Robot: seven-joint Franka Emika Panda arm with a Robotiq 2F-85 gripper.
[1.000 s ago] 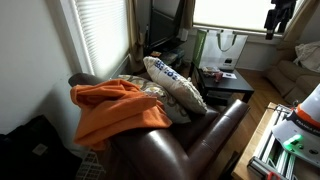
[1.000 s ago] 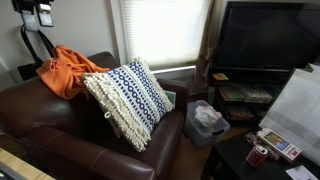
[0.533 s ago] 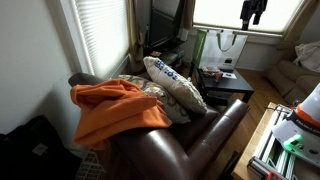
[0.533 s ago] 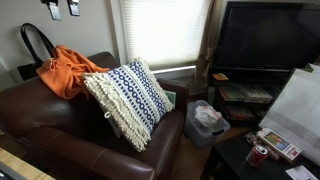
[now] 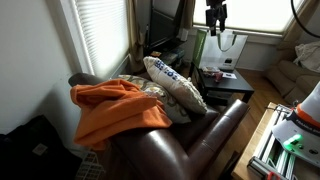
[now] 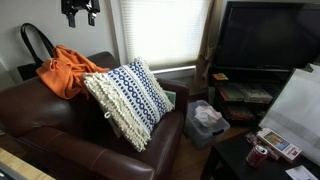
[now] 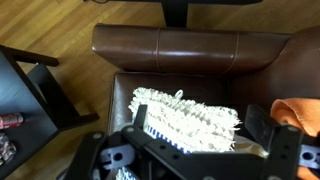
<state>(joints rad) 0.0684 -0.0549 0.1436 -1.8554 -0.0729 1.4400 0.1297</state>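
Fingers stand wide apart with nothing between them, showing as two dark shapes at the bottom of the wrist view. The gripper hangs high in the air, well above the furniture and touching nothing; in an exterior view it sits near the top edge, in front of the window blinds, and the gripper points downward. Nearest below it is the pillow, white with a blue pattern and a fringed edge, lying on the seat of the brown leather armchair. In both exterior views the pillow leans tilted against the chair's back rather than lying flat (its lower corner is sunk into the seat), and its patterned face is turned out toward the room. An orange blanket is bunched over one arm and the back of the armchair, just beside the pillow; whether the two touch cannot be told. From the wrist the blanket peeks in at the right edge. Wooden floor surrounds the chair, a dark television stands well apart from it, and a low black table sits beyond the chair.
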